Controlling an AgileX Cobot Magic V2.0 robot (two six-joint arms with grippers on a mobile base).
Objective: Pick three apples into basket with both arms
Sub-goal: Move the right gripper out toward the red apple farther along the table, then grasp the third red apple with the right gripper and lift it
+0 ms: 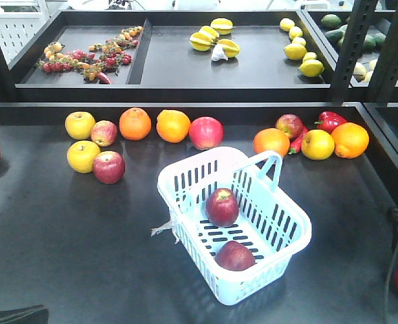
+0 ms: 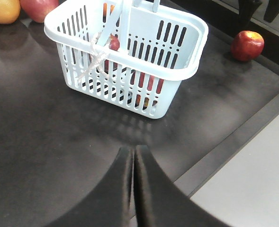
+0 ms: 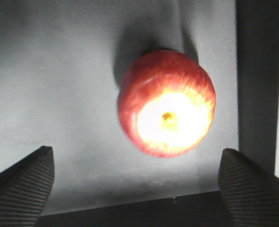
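Ribbed black fingers (image 3: 21, 189) of the right tool (image 3: 137, 187) are spreading wide above a glossy round red apple (image 3: 166, 104), untouched; left tool (image 2: 133, 184) is pressing together, empty.

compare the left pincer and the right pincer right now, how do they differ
The left pincer is shut, tips pressed together; the right pincer is open wide. The left pincer has only bare table ahead and points toward the basket; the right pincer has an apple lying between and beyond its tips. The right pincer's pads show ribbing; the left's look smooth. Both are black and hold nothing.
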